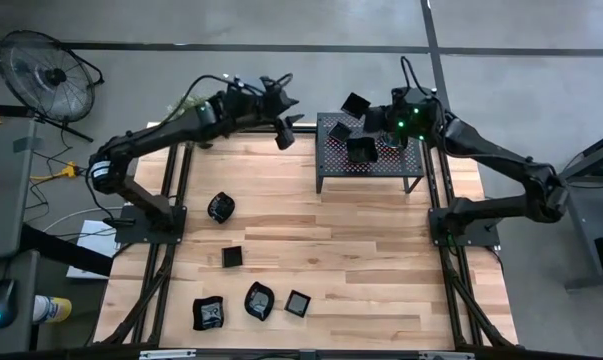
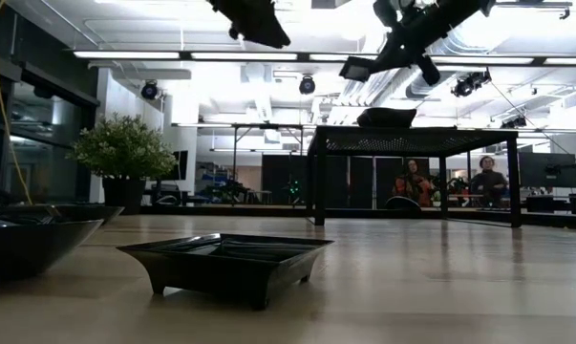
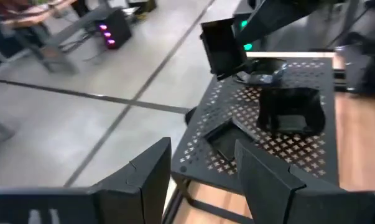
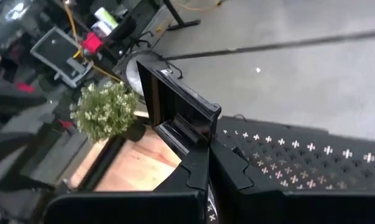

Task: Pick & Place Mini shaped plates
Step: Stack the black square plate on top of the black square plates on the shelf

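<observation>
- Mini shaped plates are spread over two places: five lie on the bare wood of the counter (image 1: 381,260), well apart from both claws, and others sit on or above the black perforated rack (image 1: 369,158) at the counter's far edge.
- The rack, largest of the things, stands on thin legs just below the right claw (image 1: 369,112) and just beside the left claw (image 1: 286,133).
- The right claw has its fingers together, clamped on the rim of a square plate (image 4: 175,112); that plate hangs tilted in the air over the rack's far edge, and the high view shows it (image 1: 355,104) on the side of the right claw that faces the left arm.
- The left claw hovers empty with its fingers (image 3: 143,180) apart, off the rack's far-left corner and above the counter's edge.
- On the rack top, a rounded dark plate (image 3: 291,109) sits beneath the right claw, and a flatter square plate (image 3: 223,138) lies nearer the left claw.
- Down on the wood: a rounded plate (image 1: 221,207) nearest the left claw, a small square one (image 1: 232,257) farther off, then a wavy plate (image 1: 209,313), a rounded one (image 1: 258,301) and a square one (image 1: 298,303) in a row at the edge farthest from both claws.
- In the low view one square footed plate (image 2: 228,263) fills the foreground.
</observation>
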